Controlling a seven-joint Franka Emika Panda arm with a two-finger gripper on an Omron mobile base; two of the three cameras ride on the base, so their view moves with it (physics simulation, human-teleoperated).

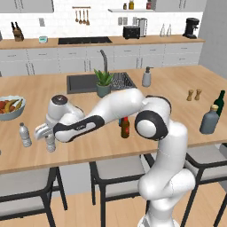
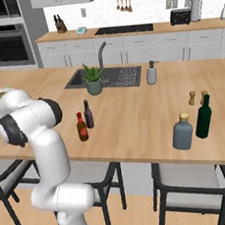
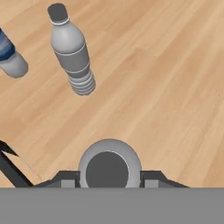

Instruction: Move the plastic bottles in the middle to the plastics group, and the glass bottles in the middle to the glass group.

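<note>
Wooden surface point(image 1: 177, 88): fingers point(image 3: 65, 178) clamp the light, slippery, crushable plastic bottle point(image 3: 109, 164) at its body, beside its twin point(image 3: 72, 52).

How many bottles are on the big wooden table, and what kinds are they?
Plastic water bottles: 2, one standing, one in the gripper
Slim dark bottles: 2, brown and near-black
Green wine bottle: 1
Grey-blue corked bottle: 1
Total: 6
</note>
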